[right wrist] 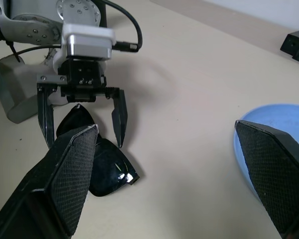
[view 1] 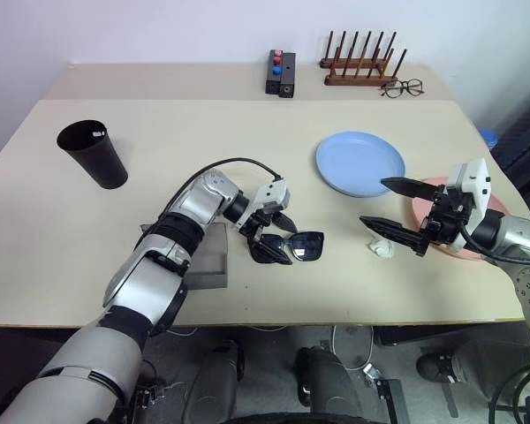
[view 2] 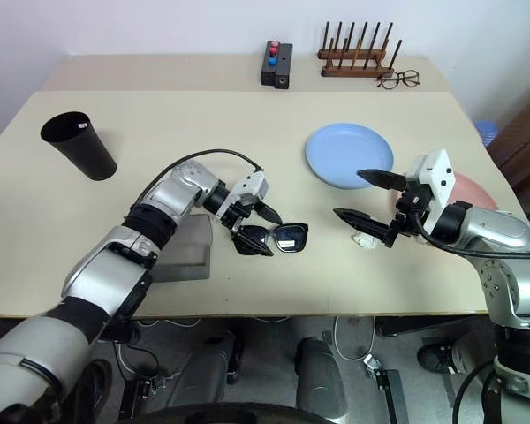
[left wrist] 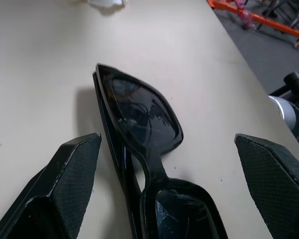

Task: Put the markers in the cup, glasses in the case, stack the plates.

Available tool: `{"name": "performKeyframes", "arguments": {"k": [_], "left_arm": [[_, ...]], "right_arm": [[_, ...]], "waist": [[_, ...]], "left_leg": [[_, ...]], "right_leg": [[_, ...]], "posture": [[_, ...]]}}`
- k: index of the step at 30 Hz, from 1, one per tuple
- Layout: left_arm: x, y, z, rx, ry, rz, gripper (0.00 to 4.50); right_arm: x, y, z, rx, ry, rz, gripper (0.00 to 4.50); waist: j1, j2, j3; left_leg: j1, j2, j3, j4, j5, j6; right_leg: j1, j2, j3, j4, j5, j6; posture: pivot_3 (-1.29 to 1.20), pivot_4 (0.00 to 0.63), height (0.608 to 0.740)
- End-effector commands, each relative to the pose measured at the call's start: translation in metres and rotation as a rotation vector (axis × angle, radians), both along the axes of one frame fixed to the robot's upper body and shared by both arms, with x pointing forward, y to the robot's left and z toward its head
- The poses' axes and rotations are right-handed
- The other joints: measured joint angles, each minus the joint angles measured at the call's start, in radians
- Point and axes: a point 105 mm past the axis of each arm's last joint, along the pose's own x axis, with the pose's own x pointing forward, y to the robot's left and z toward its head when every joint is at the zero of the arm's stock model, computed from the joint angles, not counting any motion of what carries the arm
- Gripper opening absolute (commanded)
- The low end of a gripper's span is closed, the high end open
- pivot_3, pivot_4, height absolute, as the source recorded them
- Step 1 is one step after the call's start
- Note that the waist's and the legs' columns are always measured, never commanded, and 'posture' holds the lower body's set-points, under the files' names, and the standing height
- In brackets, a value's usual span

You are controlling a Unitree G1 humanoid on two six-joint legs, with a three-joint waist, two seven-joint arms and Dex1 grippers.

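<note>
- Black thick-framed sunglasses lie flat on the beige surface; left gripper straddles them, fingers spread wide, gripping nothing.
- Grey soft case just beside sunglasses.
- Right gripper wide open, empty, beyond sunglasses near light blue round plate.
- Black tapered cup far from sunglasses.

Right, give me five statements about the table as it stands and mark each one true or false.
1. The left hand is open, its fingers either side of the black sunglasses. True.
2. The sunglasses are already in the grey case. False: they lie on the table beside it.
3. The right hand holds the blue plate. False: it is open and holds nothing.
4. The black cup stands upright near the table's left end. True.
5. The blue plate is stacked on the pink plate. False: they lie side by side.
</note>
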Motion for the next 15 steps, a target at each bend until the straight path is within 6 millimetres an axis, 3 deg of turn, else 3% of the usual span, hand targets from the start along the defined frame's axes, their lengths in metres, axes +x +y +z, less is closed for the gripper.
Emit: {"name": "performKeyframes", "arguments": {"k": [1,7,8,15], "left_arm": [[0.001,0.002,0.002,0.069,-0.007,-0.020,3.18],[0.003,0.003,-0.004,0.102,-0.060,-0.021,0.21],[0.003,0.003,-0.004,0.095,-0.055,-0.020,0.02],[0.004,0.001,0.014,0.030,-0.018,0.002,0.02]], "right_arm": [[-0.004,0.001,0.013,-0.004,-0.060,0.005,4.50],[-0.003,0.001,0.014,-0.002,-0.065,-0.002,4.50],[-0.003,0.001,0.014,-0.002,-0.066,-0.003,4.50],[0.000,0.000,0.013,-0.004,-0.070,-0.006,4.50]], "waist": [[0.000,0.000,0.000],[0.003,0.001,-0.001],[0.004,0.001,-0.001],[0.002,0.001,-0.001]], "left_leg": [[0.000,0.000,0.000,0.000,0.000,0.000],[0.001,0.000,0.000,0.000,0.000,0.000],[0.002,0.000,0.000,0.000,0.000,0.000],[0.005,0.001,-0.002,0.002,0.000,0.000]], "right_leg": [[0.000,0.000,0.000,0.000,0.000,0.000],[0.001,0.000,0.000,0.000,0.000,0.000],[0.003,0.000,0.000,-0.001,-0.001,-0.002],[0.007,-0.001,-0.001,-0.002,-0.001,-0.003]], "posture": [[0.00,0.150,0.740],[0.00,0.150,0.740],[0.00,0.150,0.740],[0.00,0.150,0.740]]}}
